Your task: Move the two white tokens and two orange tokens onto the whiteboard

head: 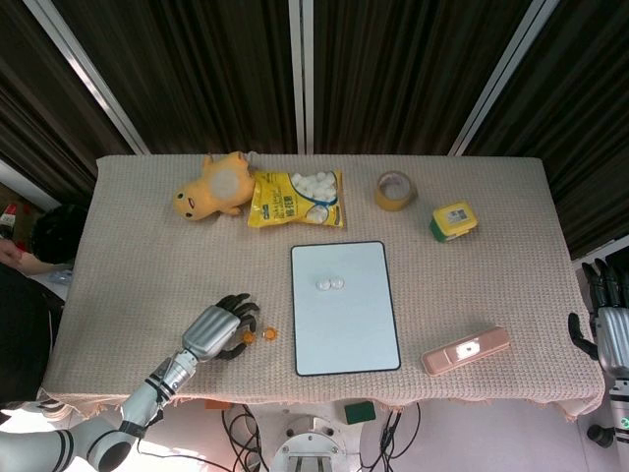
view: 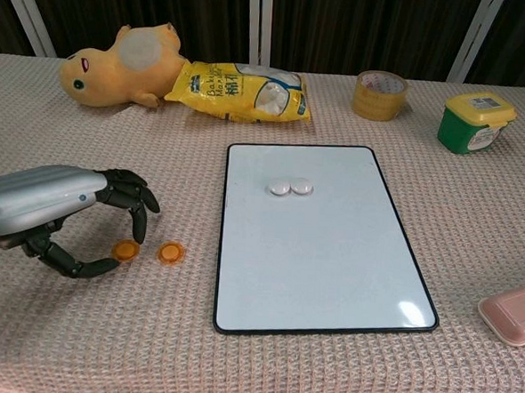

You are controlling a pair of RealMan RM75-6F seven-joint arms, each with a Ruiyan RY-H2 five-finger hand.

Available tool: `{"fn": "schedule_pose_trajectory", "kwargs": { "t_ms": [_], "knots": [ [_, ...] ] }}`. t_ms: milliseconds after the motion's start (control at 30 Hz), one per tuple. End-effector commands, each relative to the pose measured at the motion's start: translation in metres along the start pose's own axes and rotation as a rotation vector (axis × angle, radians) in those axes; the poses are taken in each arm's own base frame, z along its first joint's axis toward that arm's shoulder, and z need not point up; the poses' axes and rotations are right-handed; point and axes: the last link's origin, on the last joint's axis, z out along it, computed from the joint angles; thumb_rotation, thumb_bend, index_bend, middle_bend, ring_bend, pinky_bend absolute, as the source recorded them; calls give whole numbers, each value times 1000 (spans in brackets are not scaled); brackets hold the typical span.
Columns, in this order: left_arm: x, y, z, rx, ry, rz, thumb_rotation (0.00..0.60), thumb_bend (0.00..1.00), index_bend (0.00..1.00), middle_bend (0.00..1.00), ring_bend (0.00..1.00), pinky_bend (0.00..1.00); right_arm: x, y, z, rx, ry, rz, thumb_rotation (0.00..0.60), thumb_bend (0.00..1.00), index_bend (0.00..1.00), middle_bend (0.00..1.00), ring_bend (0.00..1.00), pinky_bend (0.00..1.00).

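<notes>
Left hand (view: 43, 210) low over table, fingers (view: 134, 198) pinching orange token (view: 125, 250), lifted slightly

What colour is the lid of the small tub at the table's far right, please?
Yellow, on a green tub; the chest view shows it best.

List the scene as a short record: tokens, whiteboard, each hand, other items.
white tokens: two, side by side on the whiteboard
orange tokens: one lying on the cloth left of the board; the other between the left hand's fingertips
left hand: pinching that token
right hand: off the table edge, fingers apart
other items: plush duck, snack bag, tape roll
</notes>
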Motion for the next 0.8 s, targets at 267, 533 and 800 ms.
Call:
{"fn": "schedule_pose_trajectory", "kwargs": {
  "t_ms": [267,533,800],
  "knots": [
    [48,48,45,-141,71,33,600,329,505,207,67,159,4,3,2,-19,22,11,600,477,0,0,0,0],
    [48,96,107,-217,145,37,600,328,529,163,59,137,15,15,1,-61,55,26,600,477,0,0,0,0],
    [26,121,147,-225,80,29,600,328,538,159,59,137,22,27,1,-101,81,32,600,477,0,0,0,0]
  ]
}}
